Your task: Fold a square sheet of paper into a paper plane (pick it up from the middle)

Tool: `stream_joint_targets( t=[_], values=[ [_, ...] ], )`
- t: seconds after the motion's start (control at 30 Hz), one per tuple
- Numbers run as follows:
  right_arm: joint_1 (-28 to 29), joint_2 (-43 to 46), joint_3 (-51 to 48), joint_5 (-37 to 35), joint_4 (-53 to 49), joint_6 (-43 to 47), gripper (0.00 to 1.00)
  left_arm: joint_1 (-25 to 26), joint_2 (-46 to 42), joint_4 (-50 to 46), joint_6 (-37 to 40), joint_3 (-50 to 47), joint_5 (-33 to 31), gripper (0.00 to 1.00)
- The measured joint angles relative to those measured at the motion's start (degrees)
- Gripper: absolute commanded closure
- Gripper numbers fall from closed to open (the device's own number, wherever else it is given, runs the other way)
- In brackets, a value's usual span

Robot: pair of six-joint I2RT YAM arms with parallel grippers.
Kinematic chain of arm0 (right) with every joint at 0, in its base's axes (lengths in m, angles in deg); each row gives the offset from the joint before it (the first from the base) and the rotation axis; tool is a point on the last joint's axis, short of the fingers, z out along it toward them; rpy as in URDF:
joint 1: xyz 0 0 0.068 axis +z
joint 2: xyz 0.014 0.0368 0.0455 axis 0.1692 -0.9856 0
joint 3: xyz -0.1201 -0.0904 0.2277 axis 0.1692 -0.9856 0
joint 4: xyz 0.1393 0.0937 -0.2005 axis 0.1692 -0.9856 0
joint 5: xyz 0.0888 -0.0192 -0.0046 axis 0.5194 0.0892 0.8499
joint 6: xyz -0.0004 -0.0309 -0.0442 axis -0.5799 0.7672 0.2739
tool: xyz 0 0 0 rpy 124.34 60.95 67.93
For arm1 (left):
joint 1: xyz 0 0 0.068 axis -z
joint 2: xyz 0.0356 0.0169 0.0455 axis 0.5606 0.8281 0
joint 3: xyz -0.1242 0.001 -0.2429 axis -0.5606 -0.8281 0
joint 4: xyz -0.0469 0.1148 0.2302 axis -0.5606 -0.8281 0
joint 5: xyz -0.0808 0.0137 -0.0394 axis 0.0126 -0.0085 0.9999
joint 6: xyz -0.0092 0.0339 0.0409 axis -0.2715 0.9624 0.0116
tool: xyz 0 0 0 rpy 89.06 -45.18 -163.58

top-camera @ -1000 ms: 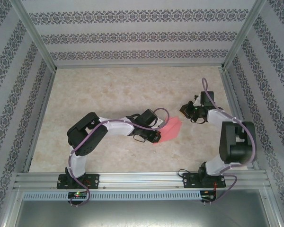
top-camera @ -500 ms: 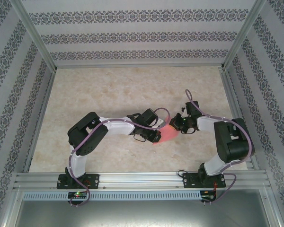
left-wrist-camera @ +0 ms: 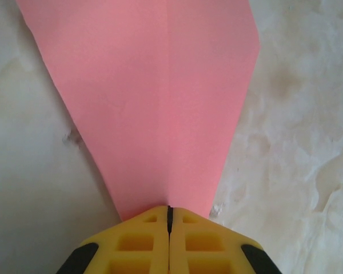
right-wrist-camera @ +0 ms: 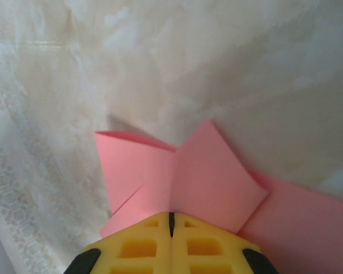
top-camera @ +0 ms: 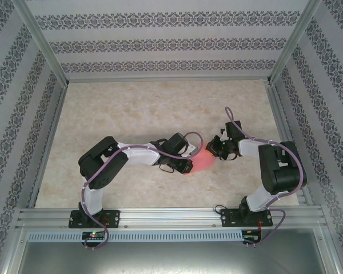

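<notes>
There is one pink-red sheet of paper (top-camera: 203, 162), and it is already partly folded. It lies on the marbled table (top-camera: 131, 108), slightly right of centre and toward the near edge, between the two grippers. Two arms reach in toward it, one from each side.

In the left wrist view the sheet (left-wrist-camera: 160, 103) is a long tapering shape with one straight crease down its middle. It is wide at the far end and narrows to a blunt tip at the left gripper (left-wrist-camera: 169, 214). That gripper's two yellow fingers (left-wrist-camera: 143, 240) are pressed together with only a thin dark seam between them. Their tips sit at the narrow end of the paper.

In the right wrist view the sheet (right-wrist-camera: 200, 177) shows two raised flaps that meet at a crease and stand slightly off the table, and a flat pink strip runs off to the right. The right gripper (right-wrist-camera: 171, 220) also has its two yellow fingers (right-wrist-camera: 143, 245) closed tight against each other. Their tips are on the paper where the flaps meet. They seem to press on the paper rather than pinch it, though the contact itself is hidden beneath the fingers.

From above, the left gripper (top-camera: 188, 164) touches the sheet's left side and the right gripper (top-camera: 213, 150) its upper right corner.
</notes>
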Motion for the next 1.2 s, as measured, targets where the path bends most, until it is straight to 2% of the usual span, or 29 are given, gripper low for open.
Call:
stream_joint_targets(
  t=[0.6, 0.7, 0.83, 1.07, 1.2],
  values=[
    [0.13, 1.51, -5.01, 1.09, 8.17, -1.66, 0.96, 0.0, -6.54, 1.11, 0.59, -8.55, 1.09, 0.92],
    [0.13, 2.01, -5.73, 1.05, 9.07, -1.79, 0.94, -0.02, -7.06, 0.35, 0.59, -8.92, 1.33, 0.92],
    [-0.5, 3.06, -5.75, -1.75, 8.94, -1.62, 0.94, 0.0, -7.65, -1.92, 0.57, -9.11, 2.8, 0.92],
    [-1.88, 4.94, -3.82, -3.45, 6.86, -1.05, 0.88, 0.0, -7.82, -6.25, 0.37, -8.24, 5.14, 0.91],
    [-1.84, 9.51, -2.89, -2.51, 4.5, -0.15, 0.76, 0.02, -7.8, -9.25, 0.37, -7.23, 5.38, 0.89]
  ],
)
